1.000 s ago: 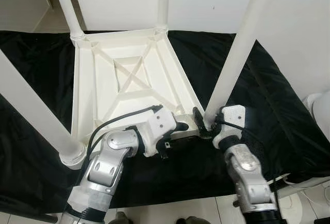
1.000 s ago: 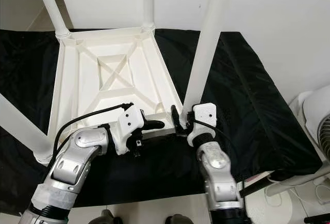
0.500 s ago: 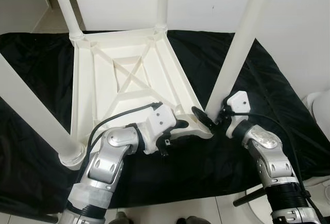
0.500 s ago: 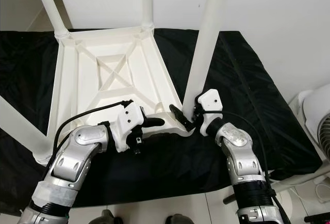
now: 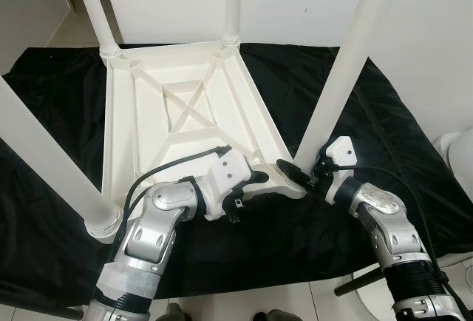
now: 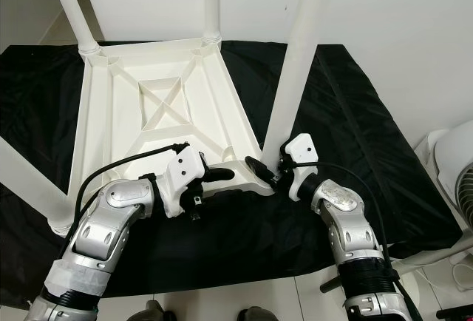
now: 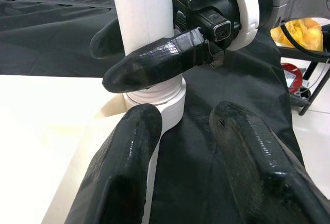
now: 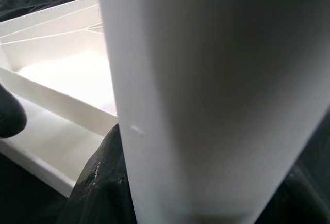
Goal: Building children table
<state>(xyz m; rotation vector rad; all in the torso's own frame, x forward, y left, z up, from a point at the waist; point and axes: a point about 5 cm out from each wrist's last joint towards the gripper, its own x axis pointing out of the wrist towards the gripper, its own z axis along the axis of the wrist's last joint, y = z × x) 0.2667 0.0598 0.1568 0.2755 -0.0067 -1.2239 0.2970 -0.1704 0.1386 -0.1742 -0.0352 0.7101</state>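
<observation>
Upside-down white plastic children's table (image 5: 177,114) lies on black cloth (image 5: 414,151), tubular white legs (image 5: 347,62) up. Right gripper (image 7: 139,53) pinches near-right leg at its socket. Left gripper (image 5: 259,180), fingers (image 7: 124,172) spread, straddles table's near edge beside it.

All four white legs run off the top or left edge of the picture, so their ends cannot be seen. The leg (image 5: 342,77) by the right end effector (image 5: 301,175) hides its far finger, and the leg's foot is partly hidden behind the near finger. In the right wrist view this leg (image 8: 216,95) is very close and blurry. The left end effector (image 5: 260,180) covers part of the white table top's (image 5: 185,114) near edge.
</observation>
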